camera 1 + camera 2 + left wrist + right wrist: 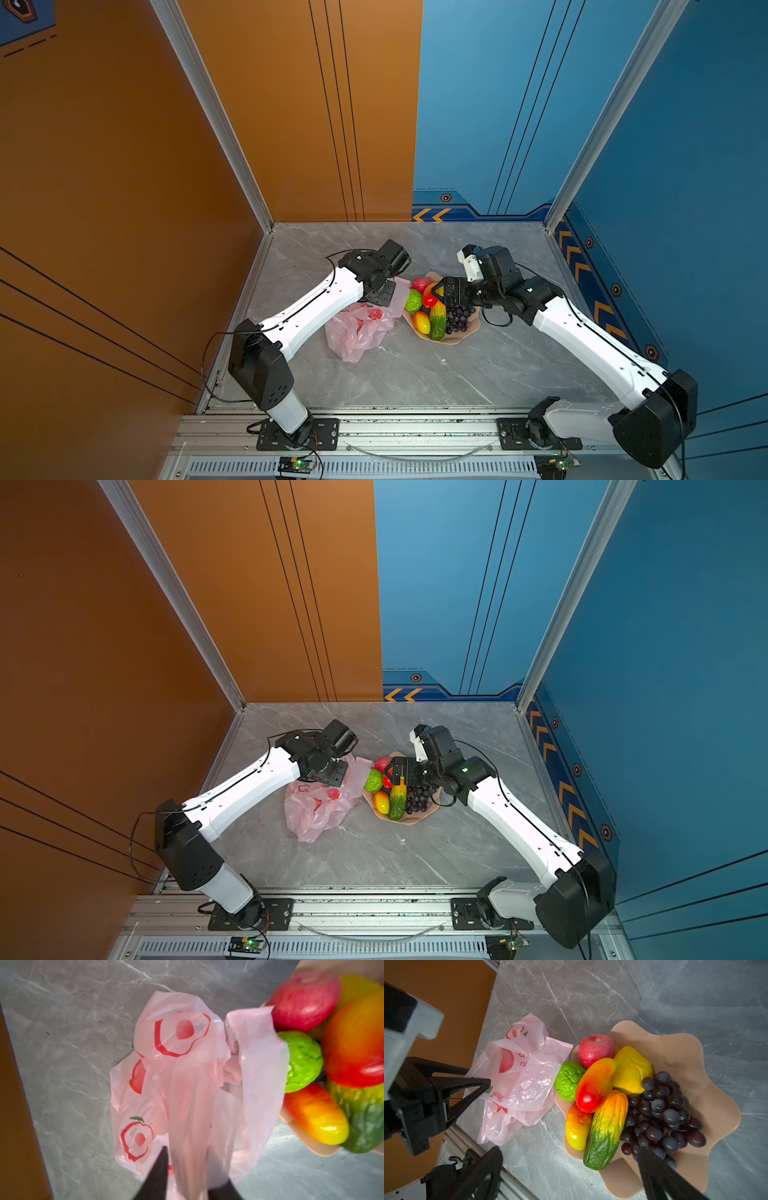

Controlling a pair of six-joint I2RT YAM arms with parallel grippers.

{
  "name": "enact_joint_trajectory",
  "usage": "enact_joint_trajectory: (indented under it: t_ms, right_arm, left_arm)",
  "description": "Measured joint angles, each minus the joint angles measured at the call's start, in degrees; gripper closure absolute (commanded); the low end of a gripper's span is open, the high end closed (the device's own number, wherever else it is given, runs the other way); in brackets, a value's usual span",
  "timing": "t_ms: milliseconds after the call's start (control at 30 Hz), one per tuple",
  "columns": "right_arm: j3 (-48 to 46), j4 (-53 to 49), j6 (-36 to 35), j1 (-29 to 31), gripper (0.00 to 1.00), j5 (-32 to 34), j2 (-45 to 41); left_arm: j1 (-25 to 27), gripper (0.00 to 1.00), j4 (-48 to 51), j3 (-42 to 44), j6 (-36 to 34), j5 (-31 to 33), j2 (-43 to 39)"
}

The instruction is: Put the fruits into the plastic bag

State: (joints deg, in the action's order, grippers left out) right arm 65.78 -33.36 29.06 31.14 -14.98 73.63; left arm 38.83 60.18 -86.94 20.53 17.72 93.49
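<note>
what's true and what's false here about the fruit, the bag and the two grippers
1. Every fruit in view lies in the bowl: the fruits fill the bowl. True.
2. The left gripper has a strip of the plastic bag between its fingers. True.
3. The plastic bag hangs in the air above the bowl. False: it lies crumpled on the table, beside the bowl.
4. The right gripper is shut on a fruit. False: it is open over the bowl and holds nothing.
</note>
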Motion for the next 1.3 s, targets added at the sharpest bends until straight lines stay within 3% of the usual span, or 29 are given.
enact_joint_trajectory:
  t_ms: [33, 67, 333, 700, 1067, 1300]
  right_arm:
    - [-0.26, -0.02, 0.04, 0.09, 0.00, 0.00, -0.02]
    - [-0.44, 0.00, 0.20, 0.22, 0.00, 0.02, -0.02]
    - [-1.16, 0.00, 0.42, 0.81, 0.00, 0.17, -0.55]
    - [-1.25, 3.58, 0.44, 2.40, 0.00, -4.17, -0.39]
    - [1.60, 9.18, 1.33, 6.10, 0.00, -9.05, 7.28]
    - [2.32, 16.13, 6.38, 6.12, 0.00, -10.36, 10.16]
  left_arm:
    - [-0.26, 0.99, -0.39, 0.68, 0.15, -0.39, 0.00]
    - [-0.61, 1.00, -0.83, 1.25, 0.39, -0.96, -0.02]
    - [-3.37, 1.00, -3.32, 3.67, -0.72, -3.50, -1.40]
    - [-1.62, 1.00, -3.82, 3.65, -9.81, -5.90, -12.94]
    - [-1.20, 1.00, -3.85, 3.87, -13.55, -8.39, -20.13]
    - [-0.33, 1.00, -4.09, 6.32, -13.66, -8.81, -22.34]
